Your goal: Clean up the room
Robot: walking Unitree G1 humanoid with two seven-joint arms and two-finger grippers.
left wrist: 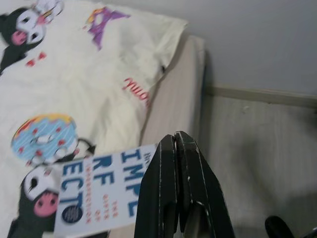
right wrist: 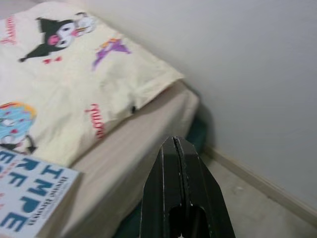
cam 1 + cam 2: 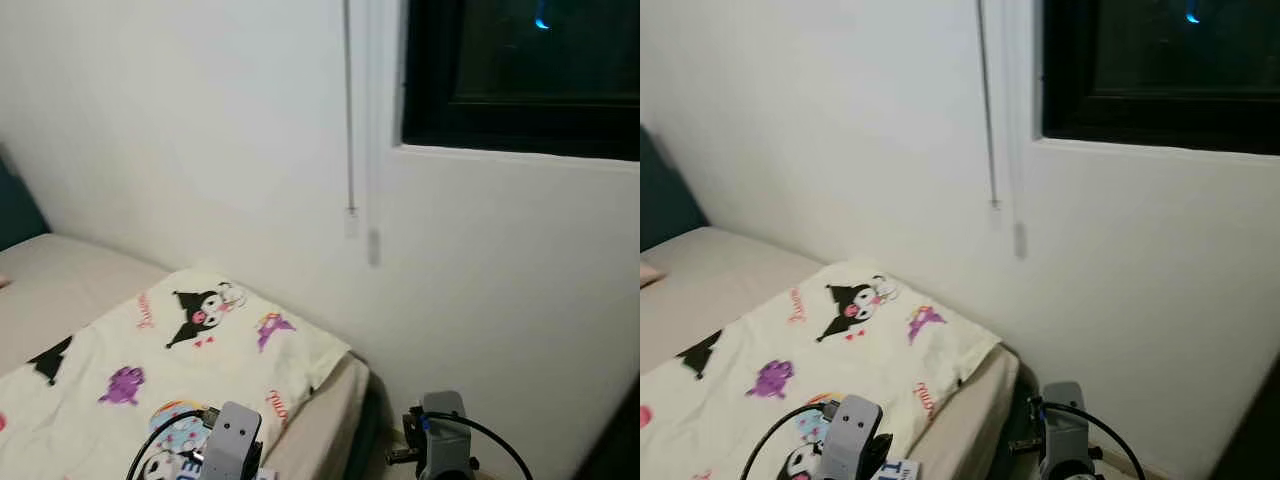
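A white book with large blue letters (image 1: pixel 94 191) lies flat on the cartoon-printed cream blanket (image 1: pixel 84 74), close to the bed's right edge. My left gripper (image 1: pixel 174 135) hovers beside and above the book, its fingers pressed together with nothing between them. Further right, my right gripper (image 2: pixel 173 140) is also shut and empty, hanging over the bed's edge and mattress corner (image 2: pixel 168 106). From that wrist the book (image 2: pixel 27 196) appears off to one side. In the eye views both wrists, left (image 3: pixel 232 440) and right (image 3: pixel 440 435), sit low at the picture's bottom.
The bed (image 3: pixel 60 275) runs along a white wall (image 3: pixel 200 120). A dark window (image 3: pixel 525 70) sits high on the right, with a blind cord (image 3: pixel 349 110) hanging beside it. Pale floor (image 1: pixel 257 153) and a baseboard (image 1: pixel 262 94) show to the right of the bed.
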